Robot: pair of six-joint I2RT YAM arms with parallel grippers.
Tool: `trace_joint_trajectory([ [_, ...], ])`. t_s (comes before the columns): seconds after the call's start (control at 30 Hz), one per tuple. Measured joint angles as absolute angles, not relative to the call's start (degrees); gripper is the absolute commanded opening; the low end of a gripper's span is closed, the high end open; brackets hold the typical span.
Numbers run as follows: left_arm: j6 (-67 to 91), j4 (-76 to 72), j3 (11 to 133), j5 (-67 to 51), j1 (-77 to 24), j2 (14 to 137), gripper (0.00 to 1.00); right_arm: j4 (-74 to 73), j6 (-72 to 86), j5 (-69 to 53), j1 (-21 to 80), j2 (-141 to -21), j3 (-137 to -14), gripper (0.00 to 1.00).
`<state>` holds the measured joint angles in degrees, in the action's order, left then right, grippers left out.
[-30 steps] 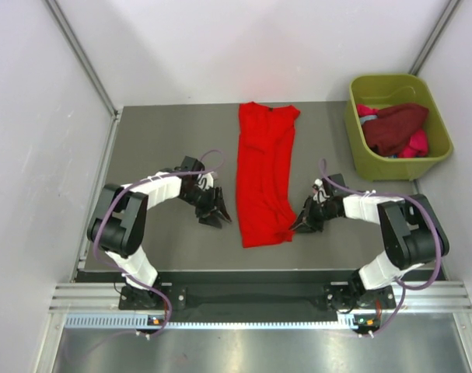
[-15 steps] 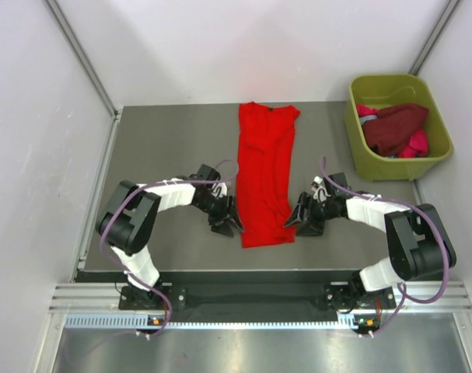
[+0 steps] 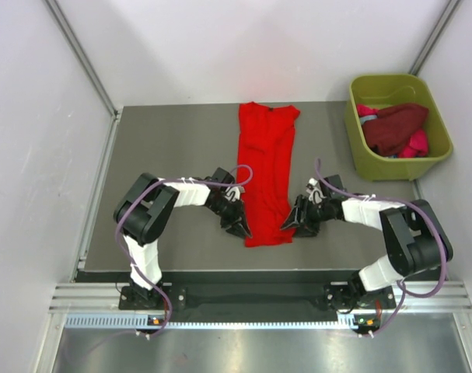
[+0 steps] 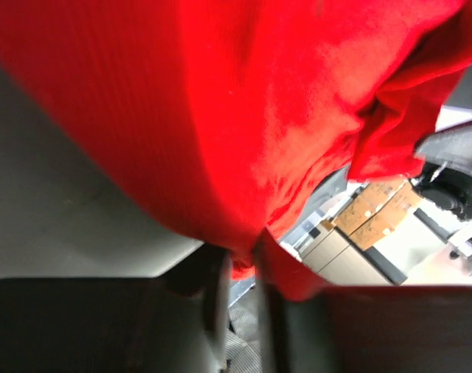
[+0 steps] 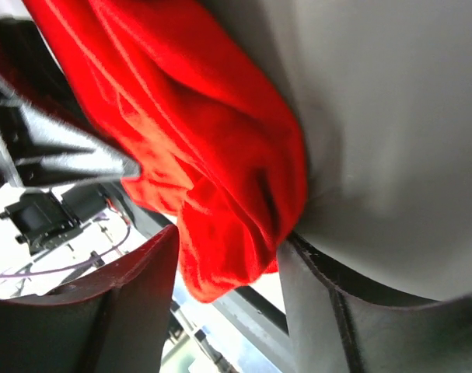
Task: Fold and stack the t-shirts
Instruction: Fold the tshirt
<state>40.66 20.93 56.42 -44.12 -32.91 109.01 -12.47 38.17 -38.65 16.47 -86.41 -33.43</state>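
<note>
The red t-shirt (image 3: 265, 167) lies flat, left of the green tub (image 3: 358, 148). The left gripper (image 3: 240, 228) pinches its corner far from the tub. The right gripper (image 3: 291, 221) has its fingers apart around the corner nearer the tub.

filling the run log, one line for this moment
red t-shirt folded narrow | left end effector pinching hem | right end effector straddling hem

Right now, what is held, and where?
Left gripper pinches bright red cloth t-shirt by its near hem corner; right gripper straddles the other corner, grip unclear.
</note>
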Motion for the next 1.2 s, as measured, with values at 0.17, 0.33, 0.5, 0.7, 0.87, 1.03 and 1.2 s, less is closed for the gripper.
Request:
trace_joint_trajectory([
  [0.17, 40.3, 21.0, 56.4, -42.7, -33.1, 109.0, 0.00, -10.6, 39.3, -39.0, 20.4, -87.2, -33.4, 0.55],
  [0.33, 38.9, 21.5, 54.1, -41.5, -31.9, 105.5, 0.00, -10.2, 40.3, -39.2, 21.4, -87.2, -33.4, 0.58],
  [0.5, 36.6, 24.1, 52.5, -41.0, -29.5, 101.4, 0.00, -10.2, 40.6, -38.9, 21.5, -86.1, -32.6, 0.60],
  [0.7, 34.3, 25.9, 51.3, -40.5, -27.9, 99.0, 0.00, -11.0, 40.6, -38.4, 21.6, -84.4, -31.5, 0.59],
  [0.87, 33.1, 26.3, 51.2, -39.7, -27.9, 99.0, 0.00, -11.6, 40.5, -37.8, 21.6, -83.4, -30.6, 0.51],
  [1.03, 32.8, 26.6, 51.2, -39.6, -27.8, 99.0, 0.00, -12.5, 40.1, -37.4, 21.6, -83.1, -30.0, 0.47],
  [1.2, 32.8, 26.6, 51.2, -39.6, -27.8, 99.0, 0.00, -13.4, 39.5, -37.6, 21.6, -83.1, -30.1, 0.46],
])
